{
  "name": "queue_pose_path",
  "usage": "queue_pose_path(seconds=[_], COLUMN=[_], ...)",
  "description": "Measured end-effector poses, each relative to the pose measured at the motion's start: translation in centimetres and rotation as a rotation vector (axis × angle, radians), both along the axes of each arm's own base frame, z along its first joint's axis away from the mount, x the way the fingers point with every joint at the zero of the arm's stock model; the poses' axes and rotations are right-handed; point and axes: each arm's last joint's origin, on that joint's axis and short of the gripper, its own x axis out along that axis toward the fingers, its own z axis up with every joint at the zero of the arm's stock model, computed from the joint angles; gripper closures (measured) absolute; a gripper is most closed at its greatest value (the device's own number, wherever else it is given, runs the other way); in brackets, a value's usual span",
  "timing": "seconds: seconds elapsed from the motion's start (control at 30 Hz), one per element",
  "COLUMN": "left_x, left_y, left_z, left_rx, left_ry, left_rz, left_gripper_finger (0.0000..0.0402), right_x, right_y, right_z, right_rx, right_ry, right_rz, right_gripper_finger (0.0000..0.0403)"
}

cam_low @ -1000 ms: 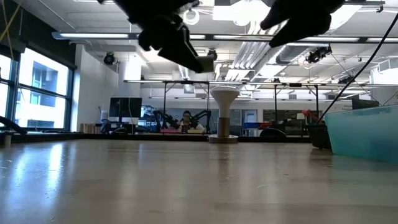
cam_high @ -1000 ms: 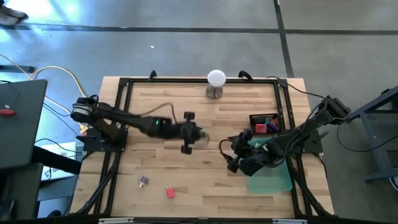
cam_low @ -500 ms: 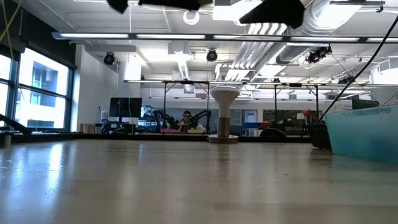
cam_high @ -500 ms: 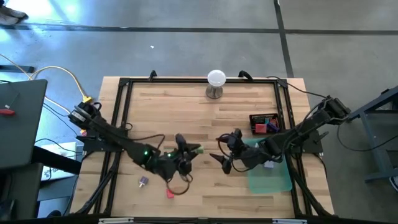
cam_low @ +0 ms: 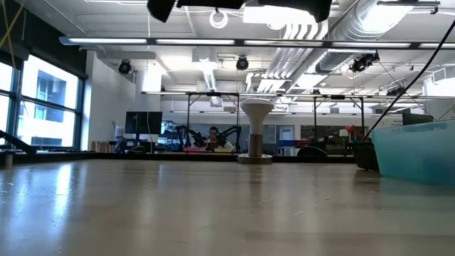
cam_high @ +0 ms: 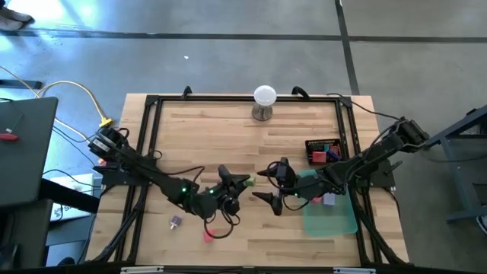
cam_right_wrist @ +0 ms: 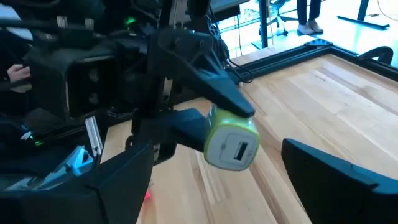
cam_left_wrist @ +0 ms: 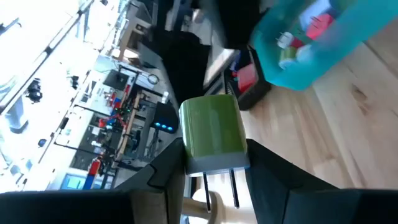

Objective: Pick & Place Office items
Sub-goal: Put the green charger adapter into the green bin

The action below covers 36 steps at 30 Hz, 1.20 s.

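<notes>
The left gripper (cam_left_wrist: 214,168) holds a pale green blocky piece (cam_left_wrist: 213,132) between its two dark fingers (cam_left_wrist: 163,174), with two thin metal prongs jutting from the piece's white end. Beyond it lies the light wooden surface (cam_left_wrist: 354,112). A translucent teal tray (cam_left_wrist: 292,68) rests there with small red and pale pieces inside, blurred. Just beside the tray sits a black holder (cam_left_wrist: 255,93) containing a red piece (cam_left_wrist: 247,77).

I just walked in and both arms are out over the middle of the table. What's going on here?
The left gripper holds a pale green blocky piece between its fingers, above the middle of the table. The right gripper faces it with fingers open on either side, not touching; it looks like a handover. A translucent teal tray with some pieces sits under the right arm, and two more pieces, a purple one and a red one, lie on the wood near the front.
</notes>
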Motion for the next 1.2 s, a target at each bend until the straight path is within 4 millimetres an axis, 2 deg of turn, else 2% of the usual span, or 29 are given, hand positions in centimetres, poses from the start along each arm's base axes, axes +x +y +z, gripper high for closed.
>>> queue_pose_path(seconds=[0.23, 0.43, 0.67, 0.9, 1.2], left_x=[0.5, 0.9, 1.5, 2.2, 2.2], left_y=[0.2, 0.9, 1.8, 1.5, 1.5], left_z=[0.5, 0.7, 0.4, 0.0, 0.2], left_rx=[-0.021, -0.016, 0.012, 0.089, 0.093], left_ry=[-0.031, -0.040, -0.033, -0.039, -0.059], left_rz=[-0.097, -0.076, -0.049, -0.052, -0.035], left_gripper_finger=[0.0277, 0.0277, 0.0277, 0.0277, 0.0277], right_x=[0.5, 0.8, 0.9, 1.2, 1.1], right_y=[-1.0, -1.3, -1.5, -2.2, -2.3], right_z=[0.1, 0.2, 0.4, 0.3, 0.2], right_rx=[0.027, 0.022, 0.007, 0.031, 0.002], right_ry=[-0.008, -0.009, -0.025, -0.014, 0.001], right_rz=[0.025, 0.083, 0.075, 0.065, 0.066], right_gripper_finger=[0.0062, 0.0062, 0.0069, 0.0121, 0.0218])
